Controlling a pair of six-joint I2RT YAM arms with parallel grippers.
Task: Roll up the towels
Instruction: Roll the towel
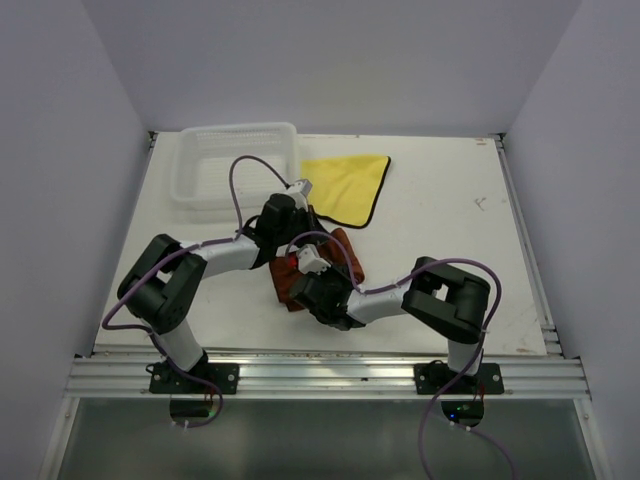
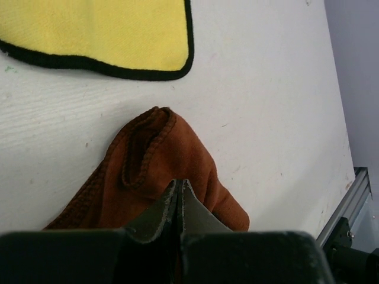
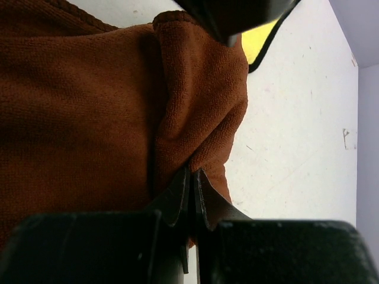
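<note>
The rust-brown towel (image 1: 346, 252) lies crumpled at the table's middle, partly under both wrists. My left gripper (image 1: 300, 230) is at its far edge. In the left wrist view the jaws (image 2: 179, 182) are closed together above the towel (image 2: 160, 148), whose corner is folded over. My right gripper (image 1: 312, 272) is at the near side. In the right wrist view its jaws (image 3: 193, 171) pinch a raised fold of the towel (image 3: 89, 118). The yellow towel (image 1: 346, 184) with its dark hem lies flat behind, and shows in the left wrist view (image 2: 100, 29) and the right wrist view (image 3: 259, 41).
A white mesh basket (image 1: 240, 131) stands at the back left, beside the yellow towel. The left arm's dark finger (image 3: 237, 18) hangs over the towel's far corner in the right wrist view. White walls close the table at the back and sides.
</note>
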